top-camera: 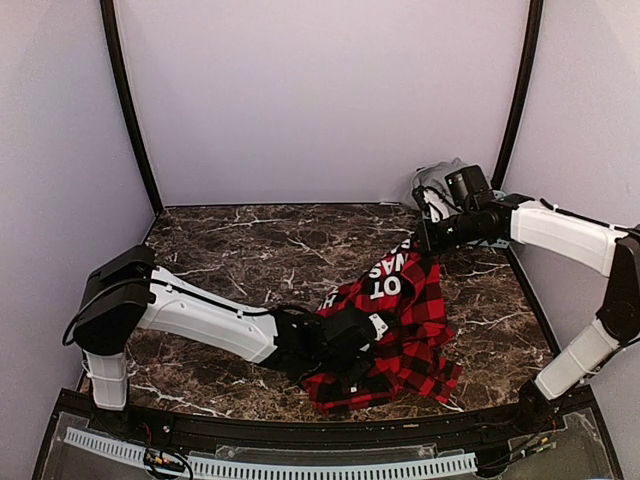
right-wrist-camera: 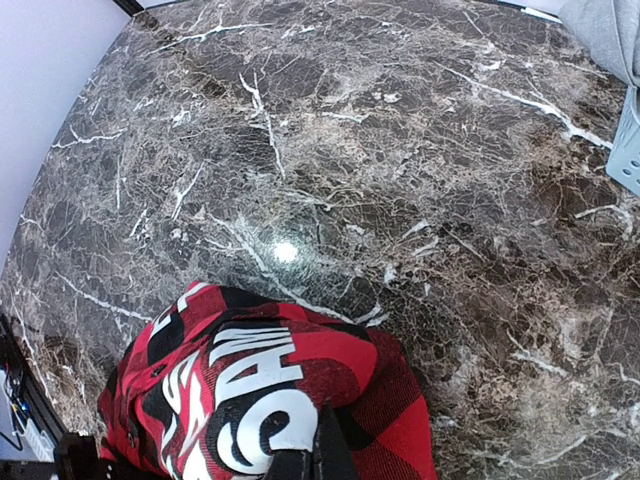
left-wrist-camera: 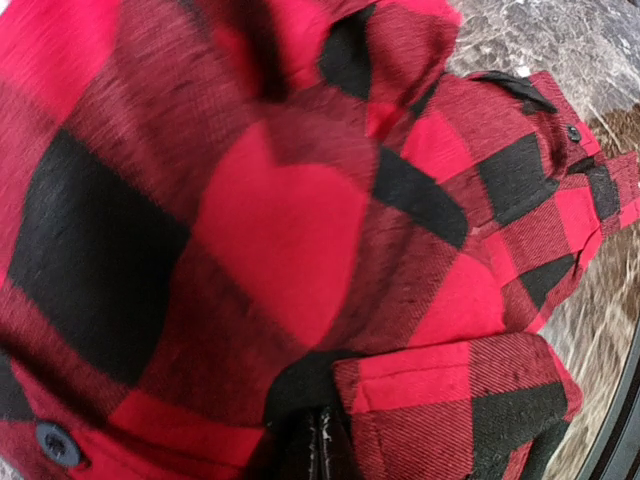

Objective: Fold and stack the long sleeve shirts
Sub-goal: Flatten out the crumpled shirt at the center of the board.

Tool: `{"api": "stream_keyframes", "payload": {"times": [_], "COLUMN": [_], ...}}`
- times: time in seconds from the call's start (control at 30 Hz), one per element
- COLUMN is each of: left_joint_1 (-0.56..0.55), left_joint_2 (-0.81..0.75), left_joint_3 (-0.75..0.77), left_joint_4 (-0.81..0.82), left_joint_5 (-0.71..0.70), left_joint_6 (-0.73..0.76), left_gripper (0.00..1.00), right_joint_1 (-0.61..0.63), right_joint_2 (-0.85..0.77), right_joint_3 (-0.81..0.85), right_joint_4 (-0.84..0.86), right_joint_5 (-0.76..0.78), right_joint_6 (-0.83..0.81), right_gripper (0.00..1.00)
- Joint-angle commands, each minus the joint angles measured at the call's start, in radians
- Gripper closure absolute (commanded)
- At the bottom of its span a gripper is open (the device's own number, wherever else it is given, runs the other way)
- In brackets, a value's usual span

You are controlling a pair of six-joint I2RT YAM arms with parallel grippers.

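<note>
Beyond checked shirt (top-camera: 405, 325): grey shirt (right-wrist-camera: 605, 30); basket (right-wrist-camera: 627, 150)

A dark marble table (top-camera: 240, 250) carries the crumpled red-and-black check shirt (top-camera: 420, 335) near its front edge.

Both of my arms share one build. My left arm (top-camera: 205, 318) has smooth white shell links between bulky black joint housings, and a thin black cable (top-camera: 210, 299) runs along its upper side. My right arm (top-camera: 560, 230) matches it, with white tubes, black joints and a boxy black camera block (top-camera: 467, 186) at the wrist. My left gripper (left-wrist-camera: 314, 448) and right gripper (right-wrist-camera: 322, 456) end in narrow, glossy black fingers.
</note>
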Motion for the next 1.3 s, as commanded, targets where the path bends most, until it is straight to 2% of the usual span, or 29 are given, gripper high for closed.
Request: {"api": "stream_keyframes", "payload": {"times": [0.0,0.13,0.3,0.4,0.47,0.5,0.6,0.63,0.67,0.8,1.03,1.27], "left_joint_1": [0.076,0.149,0.239,0.279,0.280,0.278,0.224,0.208,0.171,0.078,-0.022,-0.041], "left_joint_2": [-0.168,-0.265,-0.318,-0.347,-0.376,-0.395,-0.407,-0.396,-0.387,-0.277,-0.097,0.037], "left_joint_3": [-0.129,-0.237,-0.302,-0.306,-0.318,-0.327,-0.328,-0.322,-0.300,-0.206,-0.058,0.058], "left_joint_4": [0.029,0.084,0.066,0.055,0.089,0.103,0.139,0.135,0.123,0.065,0.017,-0.077], "left_joint_5": [0.098,0.132,0.050,0.002,0.066,0.096,0.154,0.150,0.136,0.093,0.020,-0.173], "left_joint_6": [-0.002,0.010,0.022,-0.012,-0.023,-0.027,-0.035,-0.032,-0.028,-0.032,-0.030,-0.044], "left_gripper": [1.00,1.00,1.00,1.00,1.00,0.97,0.76,0.72,0.66,0.53,0.37,0.34], "right_joint_1": [-0.006,-0.005,0.010,0.029,0.032,0.032,0.032,0.032,0.032,0.032,0.032,0.032], "right_joint_2": [-0.073,-0.094,-0.097,-0.101,-0.105,-0.107,-0.109,-0.111,-0.113,-0.109,-0.102,-0.107], "right_joint_3": [-0.054,-0.095,-0.124,-0.135,-0.143,-0.145,-0.145,-0.146,-0.150,-0.159,-0.152,-0.174], "right_joint_4": [0.034,0.037,0.045,0.045,0.039,0.033,0.005,0.002,0.002,0.008,0.010,0.020], "right_joint_5": [0.010,0.013,0.001,0.005,0.021,0.039,0.094,0.102,0.105,0.101,0.098,0.083], "right_joint_6": [-0.004,0.000,0.006,0.006,0.005,0.002,-0.007,-0.007,-0.008,-0.006,-0.014,-0.016], "right_gripper": [1.00,1.00,0.98,0.93,0.84,0.79,0.70,0.69,0.69,0.71,0.73,0.73]}}
